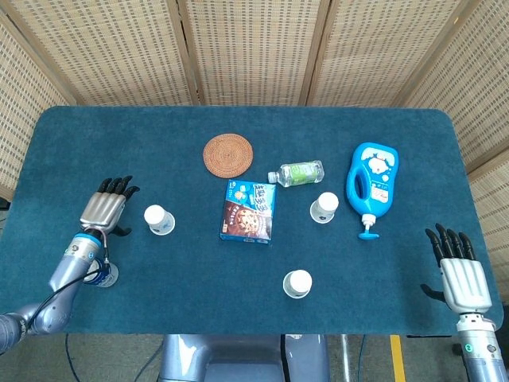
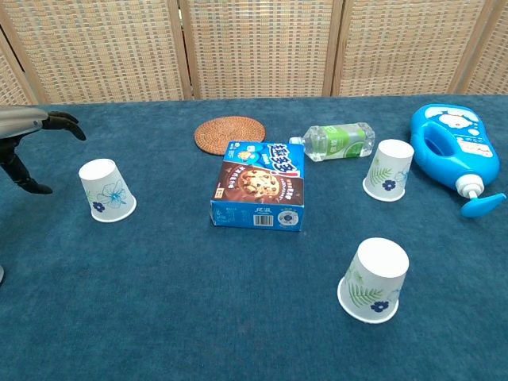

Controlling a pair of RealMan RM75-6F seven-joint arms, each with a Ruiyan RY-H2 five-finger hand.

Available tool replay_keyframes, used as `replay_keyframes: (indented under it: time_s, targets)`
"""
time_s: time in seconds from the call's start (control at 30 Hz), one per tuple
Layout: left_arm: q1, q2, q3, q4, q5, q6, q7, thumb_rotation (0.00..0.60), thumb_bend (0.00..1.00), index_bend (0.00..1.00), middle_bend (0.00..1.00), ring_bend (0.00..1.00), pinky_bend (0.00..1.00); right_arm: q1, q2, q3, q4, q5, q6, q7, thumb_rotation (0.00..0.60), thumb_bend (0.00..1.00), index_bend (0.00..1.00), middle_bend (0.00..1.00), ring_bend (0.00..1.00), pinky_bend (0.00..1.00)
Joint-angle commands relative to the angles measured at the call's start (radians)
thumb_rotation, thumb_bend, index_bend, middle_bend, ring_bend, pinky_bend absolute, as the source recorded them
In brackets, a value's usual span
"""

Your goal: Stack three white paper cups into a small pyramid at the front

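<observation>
**Left hand beside the first cup, nothing stacked**

The dark blue cloth-covered table (image 1: 238, 318) carries everything, none of it yet gathered at the near edge. Largest on it is the blue plastic detergent jug (image 1: 371, 183) lying far right, then the blue cookie box (image 2: 259, 185) at the middle, the round woven rattan coaster (image 1: 227, 154) beyond it, and the clear plastic water bottle with a green label (image 2: 338, 140) on its side.

Three white paper cups stand upside down and well apart: the left cup (image 2: 106, 190), the right cup (image 2: 388, 171) near the jug, and the near cup (image 2: 374, 280).

The left hand (image 1: 105, 208) is spread and empty just left of the left cup; the right hand (image 1: 456, 270) is spread and empty at the near right corner.

Grasping well probably means closing lightly around the cup's wall, since thin paper crushes easily, then lifting straight up.
</observation>
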Motion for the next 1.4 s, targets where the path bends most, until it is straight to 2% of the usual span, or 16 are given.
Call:
replay_keyframes:
  time_s: [0.03, 0.7, 0.77, 0.97, 1.17, 1.4]
  targets:
    - [-0.018, -0.015, 0.002, -0.002, -0.022, 0.005, 0.021, 0.6, 0.23, 0.17, 0.0, 0.0, 0.01, 0.0, 0.002, 0.0, 0.0, -0.002, 0.001, 0.006, 0.6, 0.13, 0.05, 0.0, 0.0, 0.07]
    - [-0.085, -0.099, 0.029, 0.03, -0.1, 0.015, 0.088, 0.6, 0.23, 0.21, 0.0, 0.0, 0.02, 0.002, 0.011, -0.001, 0.002, 0.002, -0.009, 0.034, 0.6, 0.13, 0.05, 0.0, 0.0, 0.07]
    - [-0.091, -0.111, 0.029, 0.039, -0.103, 0.016, 0.088, 0.6, 0.23, 0.24, 0.0, 0.0, 0.03, 0.003, 0.01, -0.001, 0.003, 0.003, -0.011, 0.036, 0.6, 0.13, 0.05, 0.0, 0.0, 0.07]
    - [-0.095, -0.135, 0.029, 0.056, -0.093, 0.026, 0.071, 0.6, 0.28, 0.43, 0.0, 0.0, 0.04, 0.007, 0.007, -0.005, 0.006, 0.004, -0.021, 0.034, 0.6, 0.13, 0.05, 0.0, 0.0, 0.07]
    - [-0.092, -0.127, 0.036, 0.046, -0.078, 0.036, 0.054, 0.6, 0.3, 0.46, 0.0, 0.0, 0.04, 0.008, 0.007, -0.006, 0.005, 0.003, -0.022, 0.033, 0.6, 0.13, 0.05, 0.0, 0.0, 0.07]
    - [-0.097, -0.089, 0.023, -0.007, -0.024, 0.053, 0.021, 0.6, 0.3, 0.46, 0.0, 0.0, 0.04, 0.009, 0.008, -0.006, 0.007, 0.008, -0.025, 0.035, 0.6, 0.13, 0.05, 0.0, 0.0, 0.07]
